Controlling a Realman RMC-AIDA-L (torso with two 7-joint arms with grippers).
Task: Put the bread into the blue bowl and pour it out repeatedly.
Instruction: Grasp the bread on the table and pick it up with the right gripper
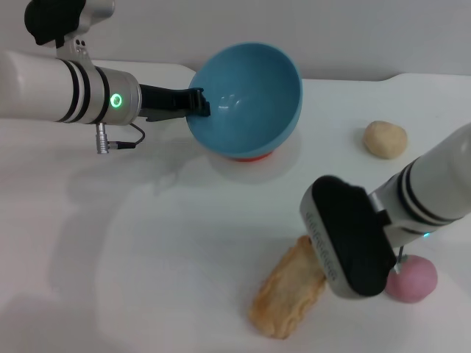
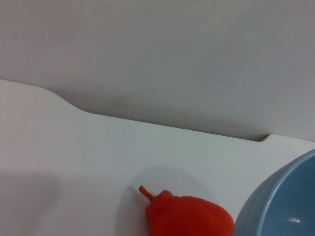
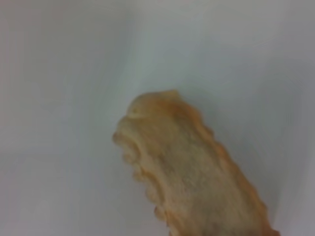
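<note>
The round light-blue glossy bowl [image 1: 246,99] is held tilted and empty, pinched at its rim by the left gripper [image 1: 197,103]; the flat golden-brown ridged bread [image 1: 288,298] lies on the white table [image 1: 147,243], yet to be lifted by the right gripper [image 1: 346,239], whose finger state cannot be told.

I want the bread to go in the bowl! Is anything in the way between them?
Nothing visible blocks it. Only bare table lies between the bread and the tilted blue bowl, held at its rim by the left gripper. The right gripper hangs over the bread.

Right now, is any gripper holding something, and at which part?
The left gripper holds the tilted blue bowl by its rim. Whether the right gripper grips the bread cannot be told.
</note>
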